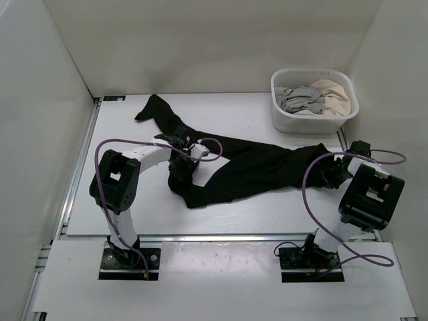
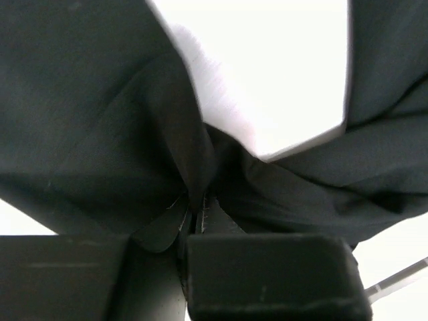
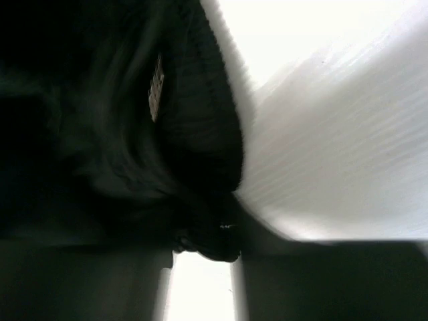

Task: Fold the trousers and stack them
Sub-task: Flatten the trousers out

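Observation:
The black trousers (image 1: 257, 167) lie spread across the white table, one leg running to the far left and the waist end at the right. My left gripper (image 1: 178, 167) sits at the lower end of the nearer leg and is shut on a pinched fold of the fabric (image 2: 80, 120); the jaws meet tightly in the left wrist view (image 2: 194, 217). My right gripper (image 1: 326, 172) is at the right end of the trousers. In the right wrist view (image 3: 204, 244) it is closing on a bunched edge of the ribbed waistband (image 3: 200, 120), which carries a small label.
A white basket (image 1: 301, 124) stands at the back right, holding a grey garment (image 1: 301, 99) and a beige garment (image 1: 334, 93). White walls enclose the table on the left, back and right. Purple cables loop off both arms.

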`<state>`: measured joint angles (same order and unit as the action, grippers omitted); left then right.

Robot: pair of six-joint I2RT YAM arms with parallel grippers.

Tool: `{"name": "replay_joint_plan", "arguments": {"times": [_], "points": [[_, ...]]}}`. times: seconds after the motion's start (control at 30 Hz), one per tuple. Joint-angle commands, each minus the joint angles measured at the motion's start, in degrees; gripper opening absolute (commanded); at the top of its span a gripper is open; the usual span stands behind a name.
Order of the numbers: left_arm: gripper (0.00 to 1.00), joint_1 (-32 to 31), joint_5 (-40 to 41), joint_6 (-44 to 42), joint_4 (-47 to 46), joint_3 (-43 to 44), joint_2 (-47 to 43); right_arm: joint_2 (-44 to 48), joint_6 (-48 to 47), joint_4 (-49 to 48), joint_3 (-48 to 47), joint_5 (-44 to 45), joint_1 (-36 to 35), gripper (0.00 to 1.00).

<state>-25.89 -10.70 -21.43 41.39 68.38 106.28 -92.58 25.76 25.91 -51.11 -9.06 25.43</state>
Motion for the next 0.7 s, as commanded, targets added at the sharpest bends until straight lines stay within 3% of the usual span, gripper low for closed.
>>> {"name": "replay_joint_plan", "arguments": {"times": [0.0, 0.07, 0.23, 0.37, 0.5, 0.67], "points": [[0.14, 3.8, 2.4, -0.7, 2.4, 1.7, -6.9, -0.2, 1.6, -1.0, -0.2, 0.8, 0.6, 0.21], [0.14, 9.1, 2.4, -1.2, 3.8, 2.9, -13.2, 0.5, 2.3, 1.8, -0.2, 3.7, 1.2, 0.02], [0.14, 20.6, 4.7, -7.8, 8.5, 1.0, -26.1, 6.4, 2.3, 12.2, -3.7, 11.0, 1.2, 0.0], [0.24, 27.5, 4.7, -11.2, 10.6, -6.0, -34.9, 13.2, 1.8, 17.8, -5.9, 12.3, 1.2, 0.0], [0.47, 35.0, 2.7, -17.0, 11.3, -20.4, -43.2, 13.9, -0.3, 23.4, -9.0, 8.2, 1.2, 0.0], [0.72, 38.0, -2.9, -24.5, 19.6, -25.8, -49.2, 13.9, -0.9, 25.7, -9.5, 5.0, 1.2, 0.0]]}}
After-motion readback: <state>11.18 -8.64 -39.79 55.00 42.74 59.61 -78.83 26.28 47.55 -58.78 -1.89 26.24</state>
